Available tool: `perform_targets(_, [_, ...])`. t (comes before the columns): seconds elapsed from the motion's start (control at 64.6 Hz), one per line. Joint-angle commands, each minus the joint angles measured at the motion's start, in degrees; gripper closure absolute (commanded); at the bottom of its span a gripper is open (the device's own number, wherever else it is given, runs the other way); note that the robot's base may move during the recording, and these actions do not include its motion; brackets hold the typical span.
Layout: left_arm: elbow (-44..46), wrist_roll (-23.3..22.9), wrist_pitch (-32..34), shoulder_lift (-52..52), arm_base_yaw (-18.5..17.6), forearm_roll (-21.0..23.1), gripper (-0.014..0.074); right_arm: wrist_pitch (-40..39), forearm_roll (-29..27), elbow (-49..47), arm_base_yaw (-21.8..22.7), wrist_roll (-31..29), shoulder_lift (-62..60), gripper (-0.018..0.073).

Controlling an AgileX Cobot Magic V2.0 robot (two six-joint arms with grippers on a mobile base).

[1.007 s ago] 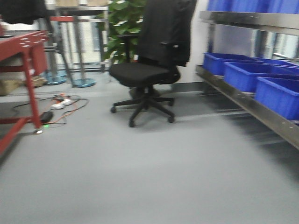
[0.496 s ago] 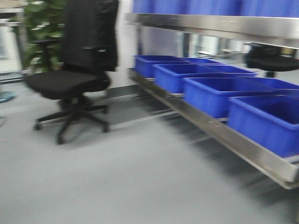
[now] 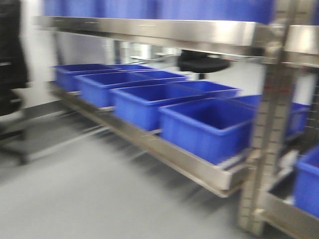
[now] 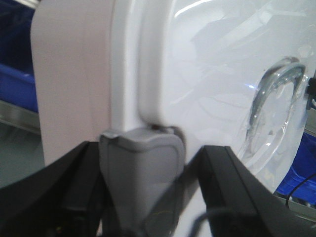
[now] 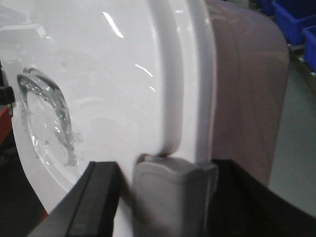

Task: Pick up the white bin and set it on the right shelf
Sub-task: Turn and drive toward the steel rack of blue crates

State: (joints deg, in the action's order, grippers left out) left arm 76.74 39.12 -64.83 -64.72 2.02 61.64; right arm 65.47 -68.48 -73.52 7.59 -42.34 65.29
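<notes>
Swung further right, your front camera now fills with the right shelf [image 3: 149, 31], blue bins [image 3: 204, 127] lining its lower tier. Short of that shelf, the left end effector [image 4: 148, 150] and right end effector [image 5: 163, 168] each clamp the white bin [image 4: 207, 84] at a grey end latch [image 4: 140, 173]. Expect stiff, bulky, slippery plastic, so grip at the latches.

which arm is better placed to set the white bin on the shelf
Neither alone; probably both. The left gripper straddles the grey latch on one end of the white bin, the right gripper the latch on the other end. The right shelf, holding blue bins, lies ahead.
</notes>
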Motion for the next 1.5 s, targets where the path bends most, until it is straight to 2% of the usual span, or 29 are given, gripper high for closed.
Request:
perform_targets(0.0, [2.1, 0.6, -2.2, 1.2, -1.4, 11.5, 0.0335, 5.6, -10.4, -2.0, -1.1, -0.3, -1.8, 0.015])
perform_targets(1.487, [2.1, 0.6, -2.2, 1.2, -1.4, 11.5, 0.0335, 5.6, -10.4, -2.0, -1.1, -0.3, -1.8, 0.015])
